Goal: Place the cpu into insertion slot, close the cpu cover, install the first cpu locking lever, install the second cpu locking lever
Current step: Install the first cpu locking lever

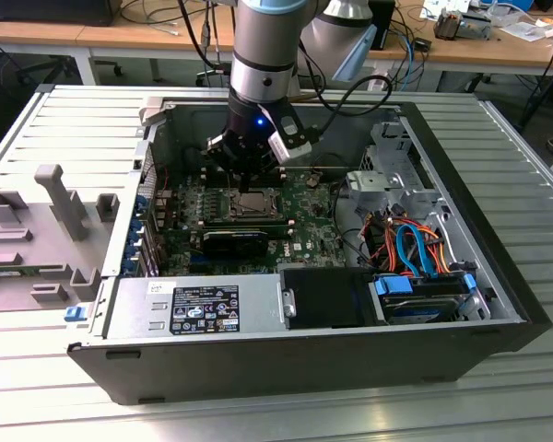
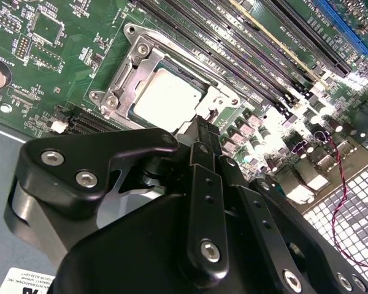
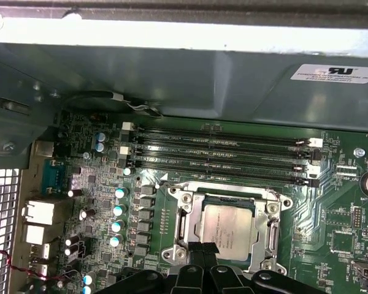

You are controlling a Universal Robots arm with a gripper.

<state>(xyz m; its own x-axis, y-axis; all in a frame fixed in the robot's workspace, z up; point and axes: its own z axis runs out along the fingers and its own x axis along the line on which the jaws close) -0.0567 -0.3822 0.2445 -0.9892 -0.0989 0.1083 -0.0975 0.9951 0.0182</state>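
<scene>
Exterior view: open computer case [image 1: 498, 304] lying on its side on a slatted metal table [image 1: 525, 157]. Inside it: green motherboard [image 1: 300, 226], power supply [image 1: 198, 304] along the near wall, drive cage [image 1: 382, 180] and blue drive caddy [image 1: 424, 295] with orange and blue cables toward the exterior view's right. Arm descends from above; jaws [image 1: 248, 191] sit just over the insertion slot [image 1: 249, 204] near the board's middle. Grey fixture block [image 1: 60, 198] rests on the table at the exterior view's left, right beside the case.

Second wrist view: cpu [image 2: 167, 98], silver-grey top, lies seated flat in the insertion slot [image 2: 113, 92]. cpu cover [image 2: 130, 64] frames it, the chip showing through the window. Jaws [image 2: 199, 131] drawn together to a narrow black tip at the chip's edge, nothing between them; contact with the socket rim cannot be judged. Memory slots [image 2: 257, 55] run just beside the socket.

First wrist view: cpu [image 3: 226, 228] in the insertion slot [image 3: 187, 226], cpu cover [image 3: 224, 190] around it. Jaws [image 3: 202, 251] closed, tip over the socket's rim beside the chip. Four memory slots [image 3: 221, 153] lie between the socket and the case wall [image 3: 172, 67].
</scene>
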